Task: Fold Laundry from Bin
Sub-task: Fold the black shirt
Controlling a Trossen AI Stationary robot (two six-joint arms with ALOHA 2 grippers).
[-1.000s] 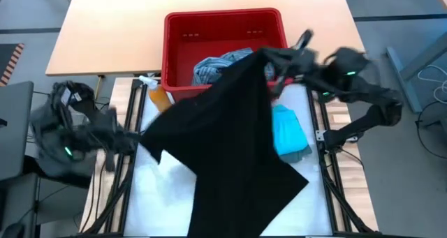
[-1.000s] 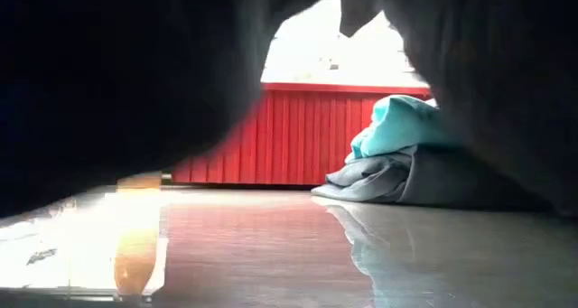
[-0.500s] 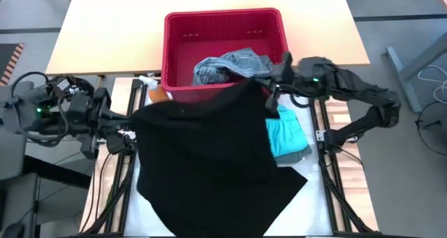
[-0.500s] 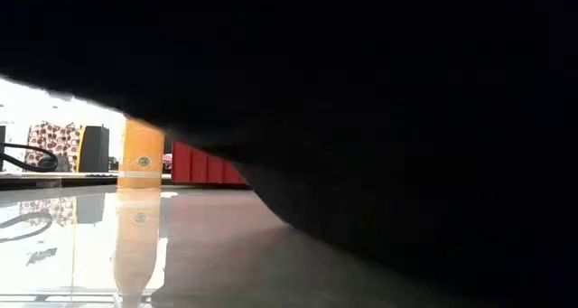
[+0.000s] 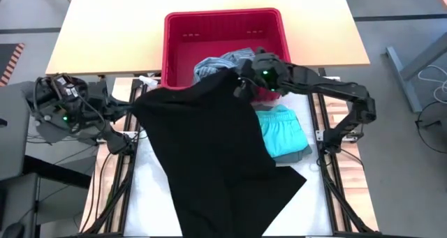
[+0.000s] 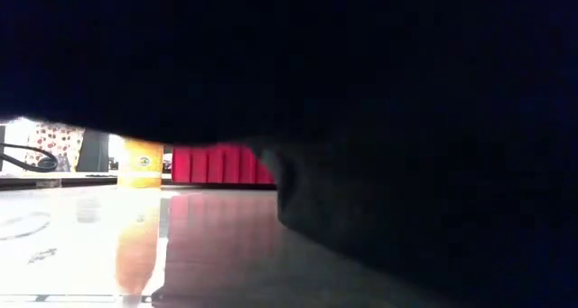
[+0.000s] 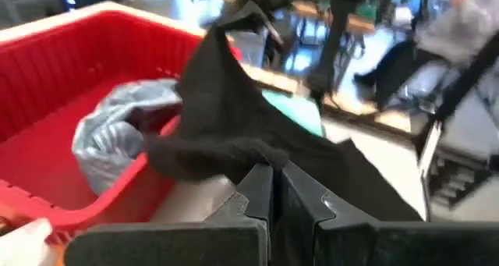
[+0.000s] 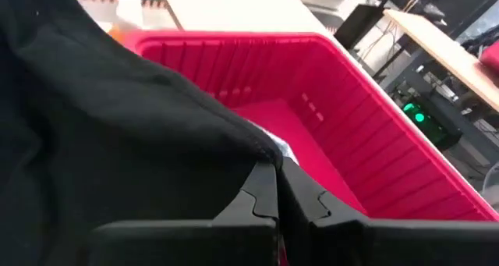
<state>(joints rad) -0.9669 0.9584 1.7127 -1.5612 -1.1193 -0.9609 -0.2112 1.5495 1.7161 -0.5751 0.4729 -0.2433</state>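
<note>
You've got the black garment (image 5: 216,161) strung between both arms. The left pincer (image 7: 271,189) is clamped on its left top corner, near the bin's left front corner. The right pincer (image 8: 274,189) is clamped on the right top corner, right at the near rim of the red bin (image 5: 223,18).

The held edge runs left-right across the far end of the counter (image 5: 150,189), and the cloth trails from it toward the near side, its lower part already lying flat. So the garment's long axis runs far-to-near and both pincers sit at its far end. My read: to spread it you pull that edge taut and lower it.

The mottled blue-grey garment (image 5: 213,67) is in the bin. The turquoise garment (image 5: 283,130) lies on the counter to the right, its left edge apparently under the black cloth, so watch for a snag there. An orange bottle (image 6: 140,159) stands just left of the bin.
</note>
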